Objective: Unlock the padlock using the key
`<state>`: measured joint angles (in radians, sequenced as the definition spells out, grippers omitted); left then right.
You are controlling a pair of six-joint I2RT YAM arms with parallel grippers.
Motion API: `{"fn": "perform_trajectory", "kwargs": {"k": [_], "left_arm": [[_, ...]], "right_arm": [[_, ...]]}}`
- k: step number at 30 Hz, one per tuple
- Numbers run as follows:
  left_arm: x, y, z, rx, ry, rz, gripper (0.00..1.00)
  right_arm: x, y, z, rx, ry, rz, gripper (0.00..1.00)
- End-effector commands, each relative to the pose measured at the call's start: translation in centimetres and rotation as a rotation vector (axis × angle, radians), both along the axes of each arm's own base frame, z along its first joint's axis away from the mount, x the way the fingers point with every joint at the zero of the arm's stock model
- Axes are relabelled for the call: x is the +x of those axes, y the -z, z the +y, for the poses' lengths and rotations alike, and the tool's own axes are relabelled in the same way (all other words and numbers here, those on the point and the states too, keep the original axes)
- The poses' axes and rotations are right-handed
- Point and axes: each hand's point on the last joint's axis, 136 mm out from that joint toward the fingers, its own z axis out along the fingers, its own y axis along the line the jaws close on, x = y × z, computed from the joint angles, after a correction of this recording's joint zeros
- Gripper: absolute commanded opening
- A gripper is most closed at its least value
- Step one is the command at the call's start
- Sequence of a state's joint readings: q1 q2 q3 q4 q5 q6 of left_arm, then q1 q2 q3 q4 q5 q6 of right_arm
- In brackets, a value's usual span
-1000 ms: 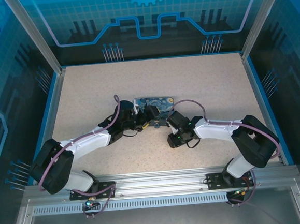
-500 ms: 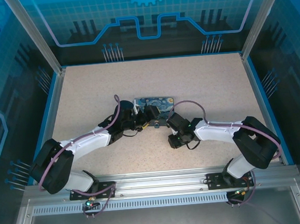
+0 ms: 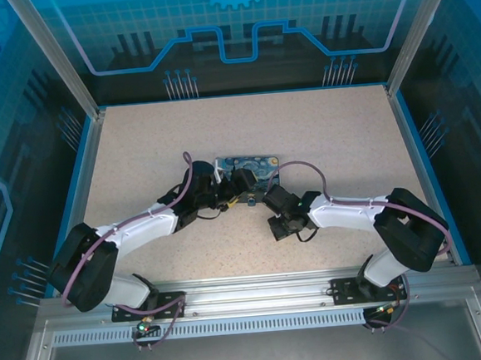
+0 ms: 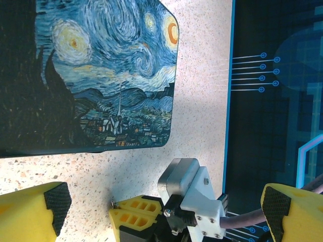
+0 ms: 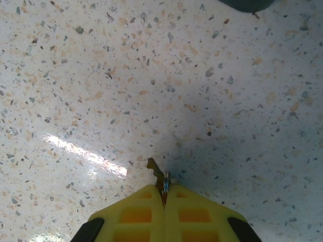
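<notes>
Right tool (image 5: 164, 195), its two yellow foam-padded fingers pressed flat together, grips the small, thin, dark and silvery metal key (image 5: 157, 170). The notched tip of that key sticks out just past the fingertips, over the pale speckled stone-look worktop (image 5: 227, 101); whether the tip touches the surface cannot be told. From above, the right tool (image 3: 257, 199) sits at the near edge of the chunky rectangular box (image 3: 248, 164), whose face is printed with a dark blue swirling night sky and yellow spots. That box lies flat and face up near the middle of the worktop (image 3: 328, 131). The left wrist view shows the box (image 4: 106, 75) with rounded corners and a thin dark side. Below it the right tool (image 4: 132, 214) reaches in with its yellow fingers closed, close to the box's edge but apart from it. The left tool (image 3: 234, 189) lies just beside the box on its near left side. Its jaws stand wide apart, with one black-tipped yellow finger (image 4: 35, 212) at the lower left and the other at the lower right, and they hold nothing; the box lies ahead of the fingers, not between them. Both arms bend inward from their bases at the near edge. Translucent blue panels (image 3: 23, 164) in an aluminium frame wall the worktop on three sides.
</notes>
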<state>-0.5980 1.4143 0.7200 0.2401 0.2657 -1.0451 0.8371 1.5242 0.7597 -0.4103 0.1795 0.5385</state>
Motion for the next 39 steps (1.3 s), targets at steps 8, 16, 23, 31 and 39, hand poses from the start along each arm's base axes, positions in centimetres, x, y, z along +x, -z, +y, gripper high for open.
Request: {"fn": "perform_trajectory", "kwargs": {"k": [8,16,23,31,39], "left_arm": [[0.7,-1.3,0.0,0.007,-0.001,-0.039,0.99],[0.3,-1.4,-0.6,-0.015,0.037,-0.031,0.99],[-0.1,-1.7,-2.0,-0.059,0.096,-0.028,0.94],[-0.9,-1.7,-3.7,-0.095,0.171,-0.027,0.77],[-1.9,-2.1,-6.4,-0.134,0.248,-0.038,0.68]], "right_arm": [[-1.3,-3.8,-0.7,0.169,-0.056,0.045,0.00],[-1.1,-8.7,-0.4,0.488,-0.093,0.029,0.00],[-1.1,-12.5,0.4,0.711,-0.144,0.015,0.00],[-0.7,-13.2,1.0,0.766,-0.155,0.022,0.00],[-0.2,-12.9,1.3,0.766,-0.146,0.033,0.00]]}}
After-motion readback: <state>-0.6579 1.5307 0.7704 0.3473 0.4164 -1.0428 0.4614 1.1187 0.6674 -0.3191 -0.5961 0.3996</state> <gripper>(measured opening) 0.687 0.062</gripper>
